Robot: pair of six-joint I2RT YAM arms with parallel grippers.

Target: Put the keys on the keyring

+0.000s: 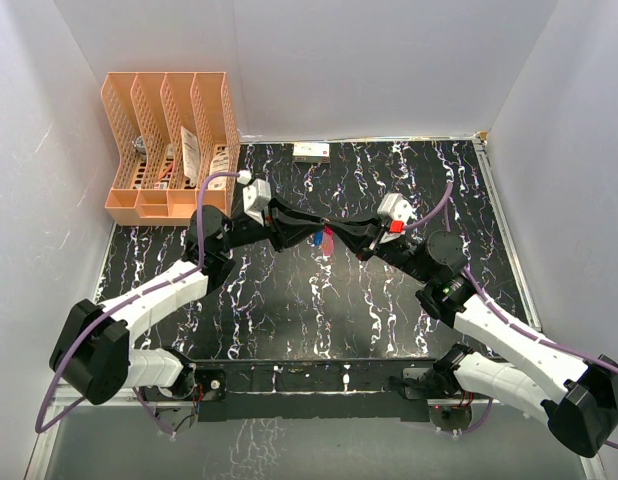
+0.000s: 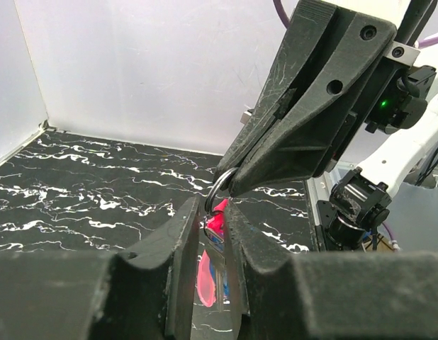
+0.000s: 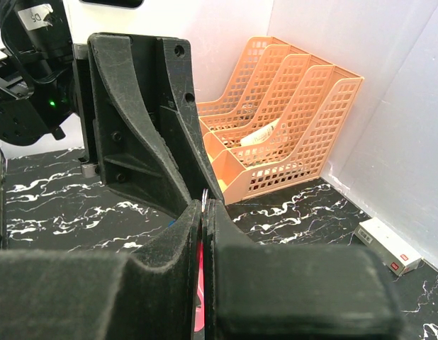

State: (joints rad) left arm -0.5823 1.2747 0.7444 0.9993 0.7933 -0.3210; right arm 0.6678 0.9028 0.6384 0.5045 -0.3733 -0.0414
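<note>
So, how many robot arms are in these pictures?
2. The left arm reaches in from the near left, the right arm from the near right; both reach over the table.

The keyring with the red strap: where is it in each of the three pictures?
Top external: keyring at the centre, where the left tool and right tool meet.
Left wrist: keyring low centre, ring pinched by the right tool, strap hanging between the left tool's fingers.
Right wrist: only a red sliver in the slit between the right tool's fingers, bottom centre.
Shared landmark: the black marbled table.
</note>
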